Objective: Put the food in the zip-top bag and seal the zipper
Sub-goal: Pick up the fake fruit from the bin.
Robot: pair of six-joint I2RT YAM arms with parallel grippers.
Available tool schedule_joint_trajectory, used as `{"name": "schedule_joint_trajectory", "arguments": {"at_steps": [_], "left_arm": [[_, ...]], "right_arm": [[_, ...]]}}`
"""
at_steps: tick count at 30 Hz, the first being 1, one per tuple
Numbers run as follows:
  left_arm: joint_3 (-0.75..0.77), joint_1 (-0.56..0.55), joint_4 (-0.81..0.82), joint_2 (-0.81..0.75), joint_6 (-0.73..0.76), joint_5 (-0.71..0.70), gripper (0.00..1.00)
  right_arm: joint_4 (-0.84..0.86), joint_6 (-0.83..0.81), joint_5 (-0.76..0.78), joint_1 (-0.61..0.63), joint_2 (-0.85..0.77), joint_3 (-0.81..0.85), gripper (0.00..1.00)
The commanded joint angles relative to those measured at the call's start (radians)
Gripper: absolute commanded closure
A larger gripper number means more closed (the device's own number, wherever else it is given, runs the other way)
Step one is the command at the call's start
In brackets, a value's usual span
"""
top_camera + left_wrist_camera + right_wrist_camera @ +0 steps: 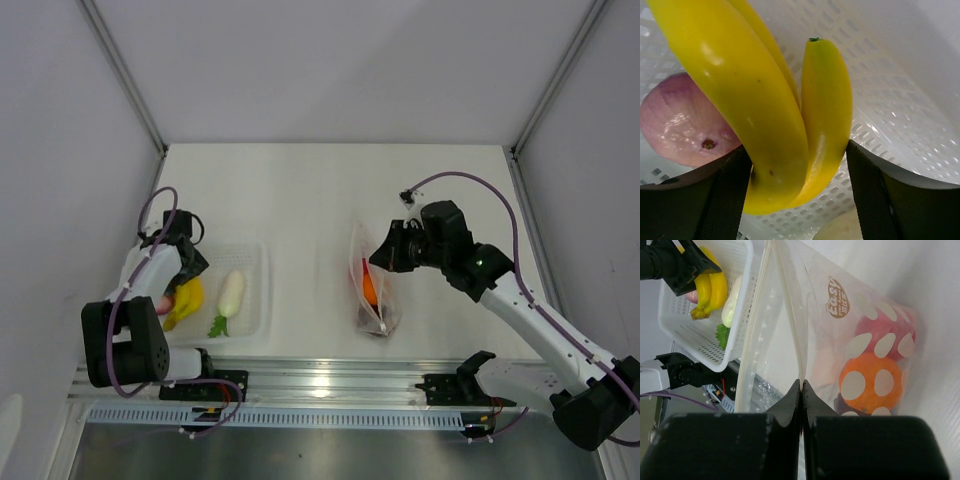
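My left gripper (186,272) (796,152) is down in the white tray and closing on the yellow banana (770,115) (187,301). A pale purple round one (680,125) lies beside the banana, and the white radish (230,293) lies in the tray's right part. The clear zip-top bag (377,295) (840,325) rests on the table right of the tray and holds an orange one (870,381), a red apple (882,335) and a dark piece. My right gripper (378,258) (801,383) is shut on one zipper strip (794,325). The other strip (754,330) stands apart, so the mouth is open.
The shallow perforated tray (255,310) (685,332) sits at the table's front left. A metal rail (330,385) with both arm bases runs along the near edge. Grey walls close in the back and sides.
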Motion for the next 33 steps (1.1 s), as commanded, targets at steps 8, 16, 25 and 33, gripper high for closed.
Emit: {"name": "schedule_joint_trajectory", "arguments": {"at_steps": [8,16,25,33], "left_arm": [[0.017,0.009,0.028,0.098,-0.026,-0.011,0.56],[0.043,0.002,-0.071,0.01,-0.05,-0.002,0.94],[0.118,-0.117,-0.158,-0.316,0.014,-0.055,0.99],[0.147,-0.183,-0.169,-0.569,0.049,0.182,0.99]], "right_arm": [[0.022,-0.039,-0.066,-0.076,-0.033,-0.011,1.0],[0.017,-0.011,-0.073,-0.088,-0.016,-0.014,1.0],[-0.016,0.006,-0.028,-0.086,0.033,0.013,1.0],[-0.026,0.04,0.01,-0.088,0.079,0.044,1.0]]}}
